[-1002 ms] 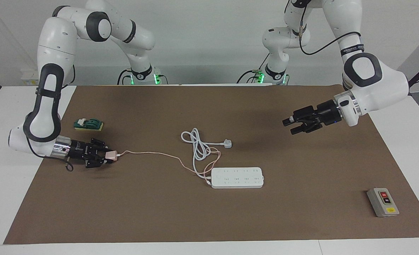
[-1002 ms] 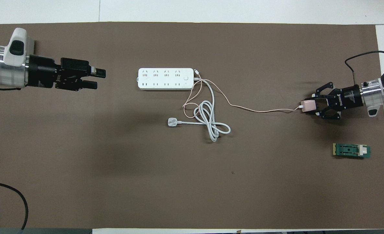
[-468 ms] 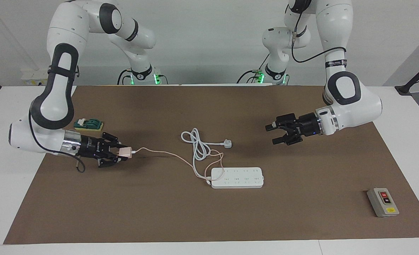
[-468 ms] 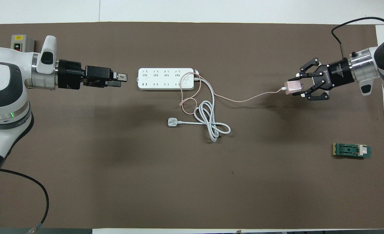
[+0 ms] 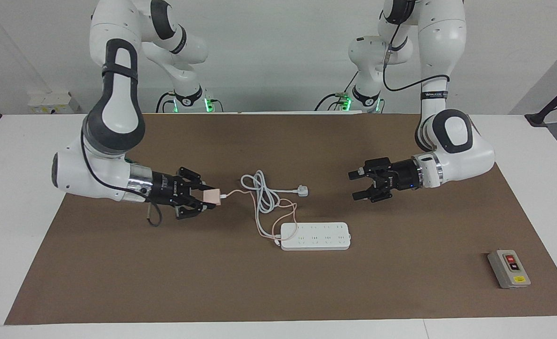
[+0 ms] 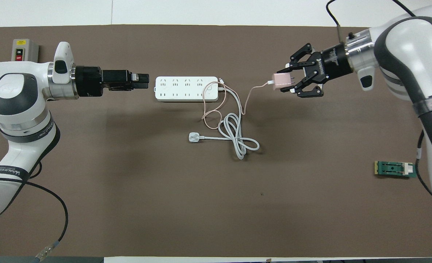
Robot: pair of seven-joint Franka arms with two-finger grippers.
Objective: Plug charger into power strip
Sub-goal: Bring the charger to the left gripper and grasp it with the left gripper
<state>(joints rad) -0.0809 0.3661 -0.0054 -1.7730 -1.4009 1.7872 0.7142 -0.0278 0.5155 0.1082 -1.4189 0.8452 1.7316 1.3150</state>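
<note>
The pale-pink charger hangs over the mat with my right gripper shut on it, beside the coiled white cord and toward the right arm's end of the table. Its thin pink cable droops down to the end of the power strip, which lies flat on the mat with its sockets facing up. My left gripper is open and holds nothing. It hovers by the strip's other end, toward the left arm's side.
A thick white cord coils beside the strip, nearer to the robots, and ends in a white plug. A grey button box sits near the mat's corner at the left arm's end. A green block lies at the right arm's end.
My right gripper has carried the charger from the mat's edge toward the middle, and the cable has slackened. The left gripper has swung in toward the strip's end.
</note>
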